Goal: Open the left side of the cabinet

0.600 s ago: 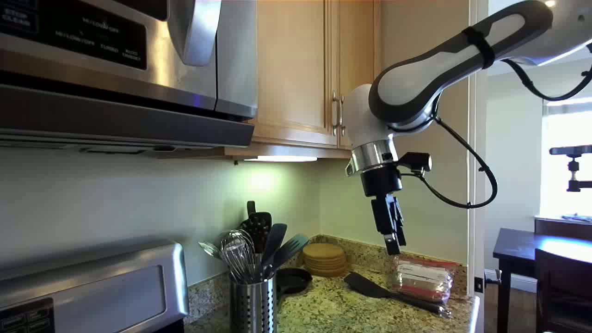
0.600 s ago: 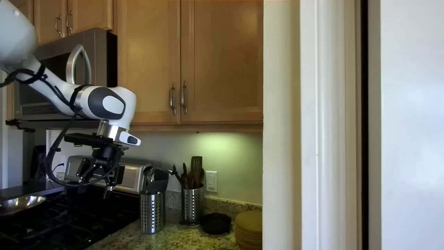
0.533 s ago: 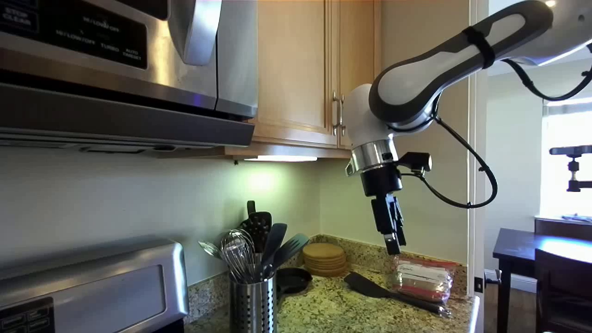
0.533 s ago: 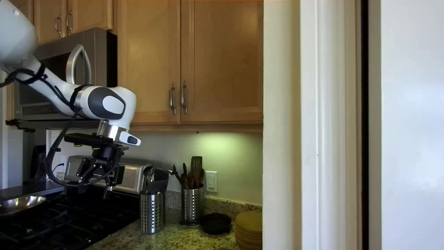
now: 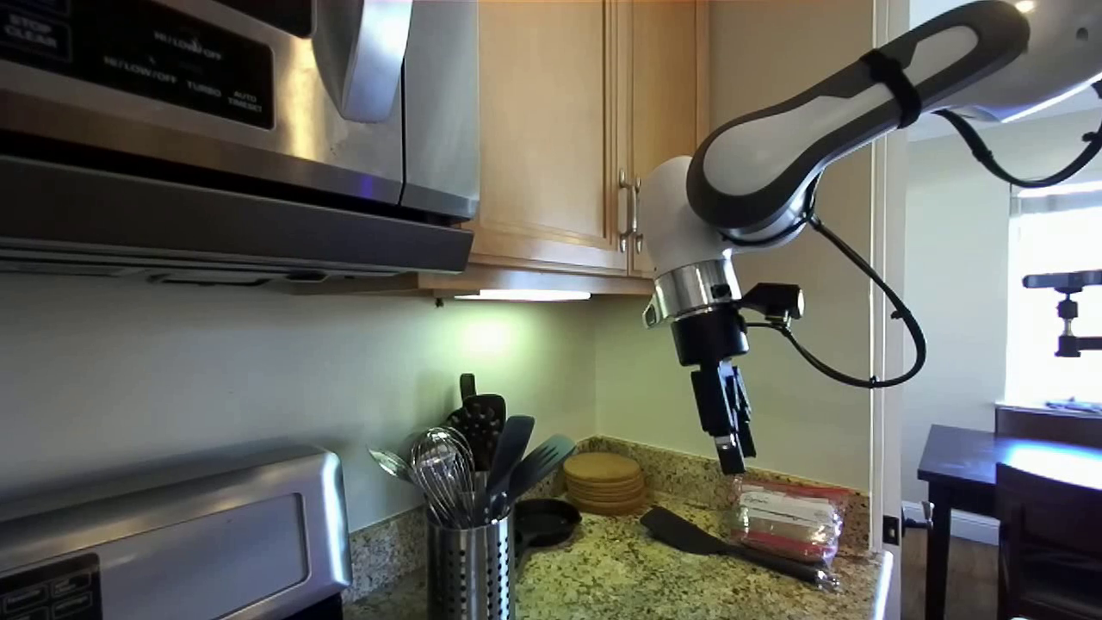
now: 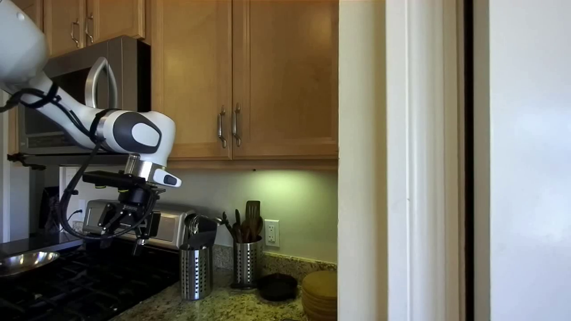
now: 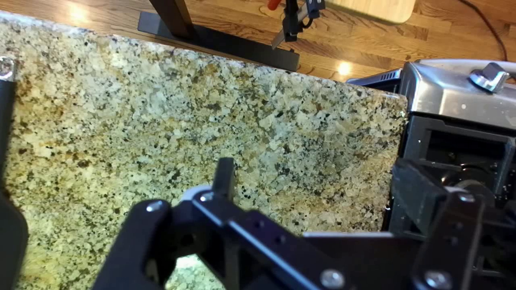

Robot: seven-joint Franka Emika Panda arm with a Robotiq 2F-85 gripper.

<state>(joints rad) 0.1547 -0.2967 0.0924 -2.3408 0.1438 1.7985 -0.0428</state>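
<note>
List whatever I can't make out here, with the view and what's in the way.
Cabinet interior: behind the shut left door and right door, in both exterior views.
Both doors' tops: cut off by the upper edge, in both exterior views.
The left door's lower-left corner: behind the robot arm, in an exterior view.
Label on the plastic bag: writing too small and blurred, in an exterior view.
Dark spatula: cut off by the left edge, wrist view.

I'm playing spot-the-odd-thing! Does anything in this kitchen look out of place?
Maybe one black spatula: it lies loose on the counter, near the plastic bag, while other utensils stand in metal holders.
</note>
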